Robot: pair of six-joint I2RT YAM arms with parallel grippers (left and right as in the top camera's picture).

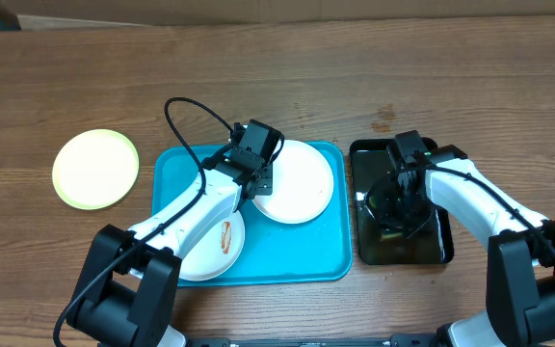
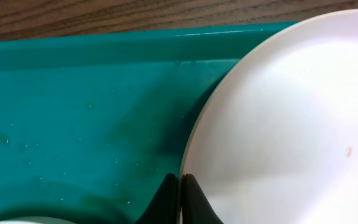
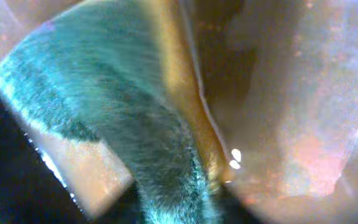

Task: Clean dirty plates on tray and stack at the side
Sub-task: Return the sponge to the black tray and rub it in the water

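The turquoise tray (image 1: 316, 255) holds two white plates. The upper white plate (image 1: 302, 188) looks clean; my left gripper (image 1: 258, 178) is shut on its left rim. In the left wrist view the fingertips (image 2: 180, 186) pinch the plate's edge (image 2: 291, 124) above the wet tray (image 2: 73, 93). The lower white plate (image 1: 200, 253) has a reddish-brown smear. The pale yellow-green plate (image 1: 95, 169) lies on the bare table to the left. My right gripper (image 1: 405, 204) is down in the black tray, closing on a green and yellow sponge (image 3: 135, 124).
The glossy black tray (image 1: 434, 246) stands right of the turquoise tray and seems to hold liquid. Brown wood tabletop (image 1: 355, 77) lies behind both trays and round the yellow-green plate. A black cable (image 1: 176, 116) loops over the left arm.
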